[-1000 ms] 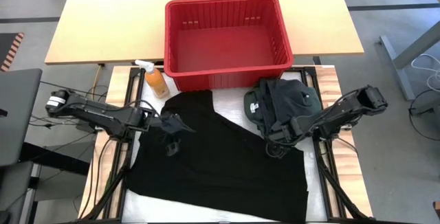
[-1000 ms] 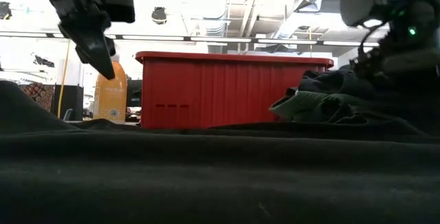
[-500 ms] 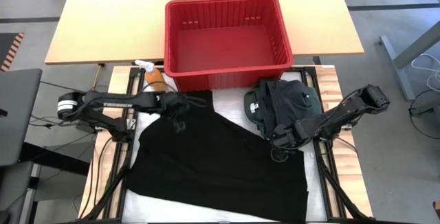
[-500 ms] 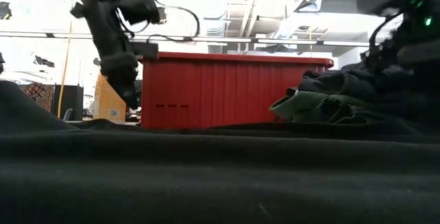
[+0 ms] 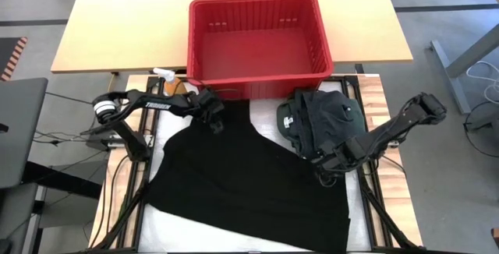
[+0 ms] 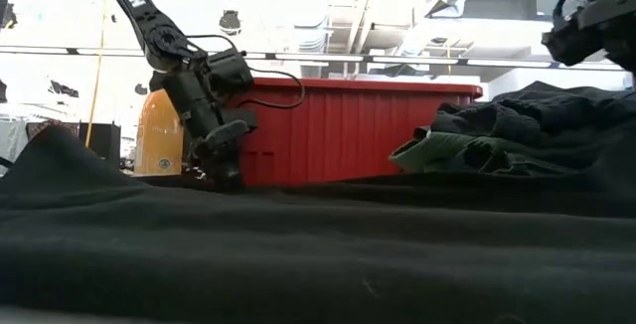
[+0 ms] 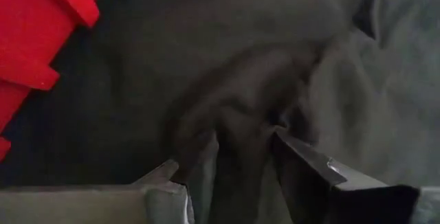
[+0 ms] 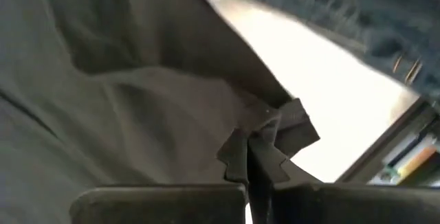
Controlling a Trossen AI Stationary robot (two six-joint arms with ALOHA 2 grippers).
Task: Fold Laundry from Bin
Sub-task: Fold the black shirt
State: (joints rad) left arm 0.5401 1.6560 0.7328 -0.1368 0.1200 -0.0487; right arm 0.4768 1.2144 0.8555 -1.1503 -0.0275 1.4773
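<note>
Item one, the bin (image 5: 257, 40): red, ribbed, at twelve o'clock on my table, nothing visible inside it in the overhead view.

Item two, the black garment (image 5: 242, 184): I have it spread flat over the centre, running toward six o'clock, matte, lightly creased, its far corner tucked just beside the bin's near wall.

Item three, the folded pile (image 5: 320, 121): dark green and charcoal pieces stacked at about two o'clock, a small pale label showing on the green; parked there, I judge, to keep finished work off the spread piece.

Item four, left gripper (image 5: 212, 116): at eleven o'clock on the far corner, fingers (image 7: 309, 162) part open with a bunch of black cloth between them; I cannot tell whether it is gripped.

Item five, right gripper (image 5: 326, 163): at four o'clock, clamped tight on the garment's right edge (image 8: 271, 138), which shows pinched. I read both positions as purchase on opposite edges for a fold.

Item six, orange spray bottle (image 6: 159, 135): beside the bin, untouched.
</note>
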